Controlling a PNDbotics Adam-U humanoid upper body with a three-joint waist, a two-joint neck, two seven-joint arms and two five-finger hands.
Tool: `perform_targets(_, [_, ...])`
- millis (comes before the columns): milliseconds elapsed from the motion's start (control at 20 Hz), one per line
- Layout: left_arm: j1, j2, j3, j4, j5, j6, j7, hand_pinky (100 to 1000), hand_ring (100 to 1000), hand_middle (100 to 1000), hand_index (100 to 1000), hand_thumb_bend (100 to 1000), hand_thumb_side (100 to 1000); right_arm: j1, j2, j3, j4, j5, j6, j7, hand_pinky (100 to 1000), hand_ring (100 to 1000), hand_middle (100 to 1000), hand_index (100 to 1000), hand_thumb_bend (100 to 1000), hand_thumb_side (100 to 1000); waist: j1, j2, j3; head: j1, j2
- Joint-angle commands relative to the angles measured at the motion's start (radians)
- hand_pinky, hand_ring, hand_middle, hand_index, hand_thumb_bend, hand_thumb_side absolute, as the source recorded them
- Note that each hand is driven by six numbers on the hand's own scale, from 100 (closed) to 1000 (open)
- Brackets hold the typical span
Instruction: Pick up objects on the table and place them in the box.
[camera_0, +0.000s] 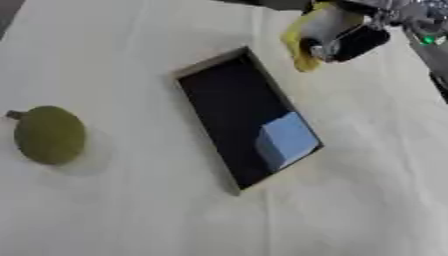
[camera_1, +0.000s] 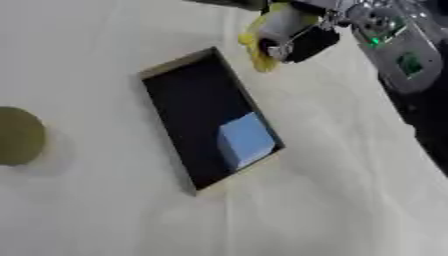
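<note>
At about one o'clock from the box (camera_0: 229, 95), above the table, the right hand (camera_0: 350, 40) holds a yellow object (camera_0: 297, 42), lumpy and partly whitish-grey; its fingers (camera_0: 360, 44) are clenched around it, and the yellow end hangs just beyond the box's far right corner. The box is a shallow rectangle lying askew, with a dark inside and thin pale walls like cardboard. Inside it, at the near end toward five o'clock, sits a light blue block (camera_0: 284, 140) with flat faces and sharp edges, touching the near wall. Well apart from the box, at nine o'clock near the left edge, a round olive-green fruit (camera_0: 48, 134) with a short stem lies on the table. The table (camera_0: 367, 200) is covered with a pale cream cloth that shows soft creases and folds. At three o'clock, along the right edge, a grey and black arm (camera_1: 402, 62) with a small green light comes in from the upper corner.
</note>
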Motion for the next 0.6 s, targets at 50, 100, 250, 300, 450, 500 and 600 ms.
perform_targets(50, [-0.014,0.015,-0.001,-0.019,0.005,0.003,0.0,942,879,677,862,100,617,-0.035,0.01,0.013,-0.037,-0.025,0.012,0.028,767,626,356,561,100,186,0.005,-0.033,0.004,-0.006,0.005])
perform_targets(100, [-0.016,0.014,-0.001,-0.019,0.006,0.003,0.0,942,879,678,862,100,617,-0.042,0.022,0.019,-0.037,-0.025,0.015,0.035,767,626,357,561,100,188,0.004,-0.033,0.006,-0.007,0.006])
perform_targets(250, [-0.023,0.012,-0.004,-0.019,0.008,0.003,0.0,942,879,678,862,100,618,-0.065,0.07,0.037,-0.019,-0.014,0.017,0.055,768,627,360,564,100,189,0.001,-0.034,0.013,-0.013,0.005])
perform_targets(300, [-0.025,0.011,-0.005,-0.019,0.009,0.003,0.0,942,879,678,862,100,618,-0.071,0.085,0.042,-0.008,-0.006,0.017,0.06,767,627,360,564,100,189,0.0,-0.034,0.015,-0.015,0.005])
perform_targets(450, [-0.033,0.009,-0.006,-0.019,0.012,0.003,-0.001,941,879,678,862,100,619,-0.083,0.123,0.058,0.023,0.014,0.008,0.077,767,629,365,567,100,193,-0.003,-0.032,0.024,-0.022,0.004])
perform_targets(500, [-0.035,0.008,-0.007,-0.019,0.013,0.003,-0.001,941,879,678,862,100,619,-0.085,0.134,0.063,0.034,0.021,0.004,0.083,767,629,366,568,100,193,-0.004,-0.031,0.027,-0.024,0.004])
perform_targets(600, [-0.038,0.007,-0.007,-0.019,0.014,0.003,-0.001,942,879,679,862,100,620,-0.086,0.151,0.068,0.056,0.034,-0.005,0.089,769,635,379,581,100,193,-0.006,-0.029,0.032,-0.029,0.003])
